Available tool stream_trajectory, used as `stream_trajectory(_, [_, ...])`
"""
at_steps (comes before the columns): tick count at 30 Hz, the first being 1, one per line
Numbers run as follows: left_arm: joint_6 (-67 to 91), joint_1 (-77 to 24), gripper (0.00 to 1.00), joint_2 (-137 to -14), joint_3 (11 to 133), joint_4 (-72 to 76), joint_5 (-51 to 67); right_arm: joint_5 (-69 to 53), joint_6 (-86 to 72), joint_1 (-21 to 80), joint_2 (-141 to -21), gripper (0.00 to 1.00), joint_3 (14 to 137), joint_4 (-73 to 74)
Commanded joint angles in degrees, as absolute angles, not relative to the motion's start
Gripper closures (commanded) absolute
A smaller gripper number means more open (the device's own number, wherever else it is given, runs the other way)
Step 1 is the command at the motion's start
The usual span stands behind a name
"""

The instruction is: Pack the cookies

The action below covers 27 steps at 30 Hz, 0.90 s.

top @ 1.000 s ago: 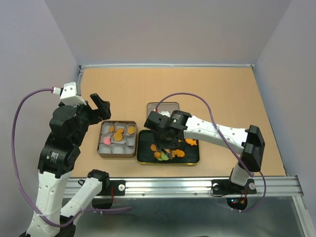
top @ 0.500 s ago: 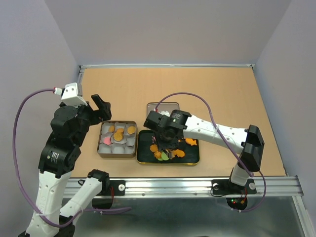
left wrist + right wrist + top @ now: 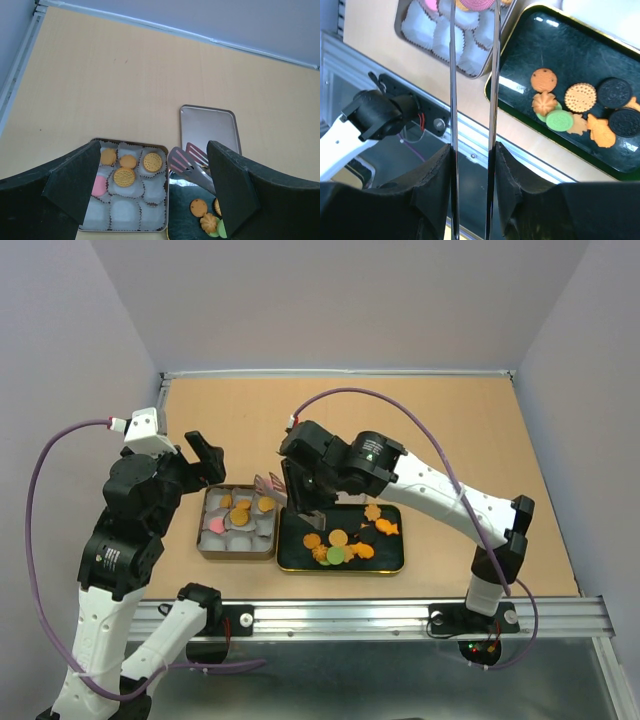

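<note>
Tan surface [image 3: 450, 430], grey walls | cookies [image 3: 337, 538]: most loose on dark tray [image 3: 392, 552], some in paper-cupped tin [image 3: 202, 540] | judged light, brittle; edges to be pinched gently | left fingers [image 3: 70, 185] spread wide, empty | right fingers [image 3: 435, 200] clamped on tongs [image 3: 452, 100], pink cookie [image 3: 477, 4] apparently nipped

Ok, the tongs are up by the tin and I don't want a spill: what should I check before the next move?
1. Right gripper shut on tongs: ok.
2. Cookie between the tong tips: cannot tell.
3. Empty cups in tin: ok, several.
4. Tips over a cup: not ok, they hang by the tin's far right corner.
5. Left gripper open, clear of tin: ok.
6. Cookies on tray to fetch: ok.
</note>
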<state>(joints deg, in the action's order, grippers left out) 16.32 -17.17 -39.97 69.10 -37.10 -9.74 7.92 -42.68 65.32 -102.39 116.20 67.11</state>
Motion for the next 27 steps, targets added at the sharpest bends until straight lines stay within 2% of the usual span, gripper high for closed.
stream_trajectory(1, [15.5,-17.4,0.01,-39.7,69.2,-34.8,-10.7,3.3,-39.9,66.6,-104.5,0.76,117.9,63.5])
stream_trajectory(11, [15.3,-17.4,0.01,-39.6,69.3,-35.4,-11.2,0.7,-40.3,69.3,-107.8,0.77,114.3,61.2])
stream_trajectory(21, [15.1,-17.4,0.01,-39.8,69.5,-35.3,-11.3,5.6,-42.1,69.3,-107.5,0.74,111.5,61.6])
stream_trajectory(27, [15.1,-17.4,0.01,-39.9,69.2,-35.0,-11.1,7.5,-42.1,69.3,-108.7,0.65,111.4,62.8])
